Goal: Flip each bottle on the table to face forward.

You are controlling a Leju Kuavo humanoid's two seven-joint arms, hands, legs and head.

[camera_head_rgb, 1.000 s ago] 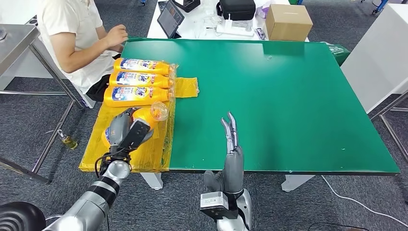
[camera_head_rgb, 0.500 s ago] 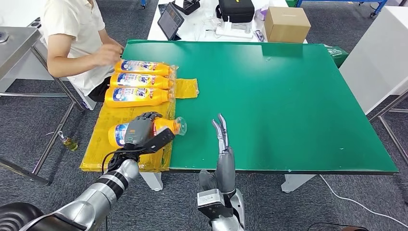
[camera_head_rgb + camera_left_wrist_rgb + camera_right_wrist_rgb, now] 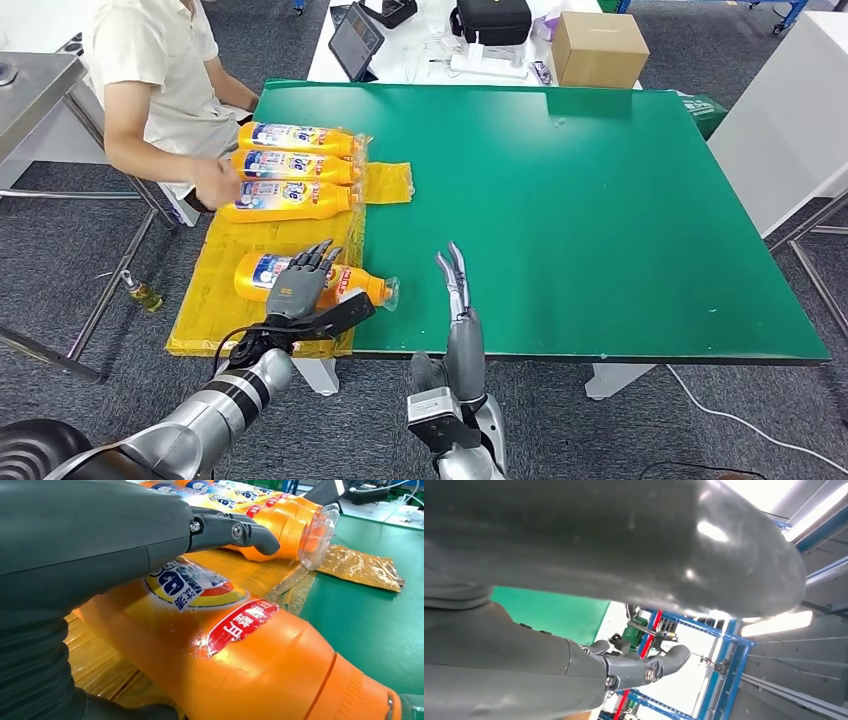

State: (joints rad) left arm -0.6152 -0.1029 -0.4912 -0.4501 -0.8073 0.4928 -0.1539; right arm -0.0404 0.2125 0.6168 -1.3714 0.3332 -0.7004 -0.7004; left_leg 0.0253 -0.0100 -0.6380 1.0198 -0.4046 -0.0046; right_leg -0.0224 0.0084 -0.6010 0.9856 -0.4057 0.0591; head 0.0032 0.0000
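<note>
L hand (image 3: 298,287) rests flat on near bottle (image 3: 355,282), fingers spread over its label; no grip seen. Bottle lies on yellow sheet (image 3: 225,300) at table (image 3: 600,200) edge, cap toward green. R hand (image 3: 458,300) open, holding nothing. Three bottles (image 3: 290,166) beyond, person's hand (image 3: 215,183) by them.

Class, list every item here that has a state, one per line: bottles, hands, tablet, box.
Near bottle: lying on its side, label up, left hand on it.
Three far bottles: lying side by side, labels up.
Left hand: resting on the near bottle.
Right hand: open, holding nothing.
Tablet: propped up.
Box: closed.
</note>
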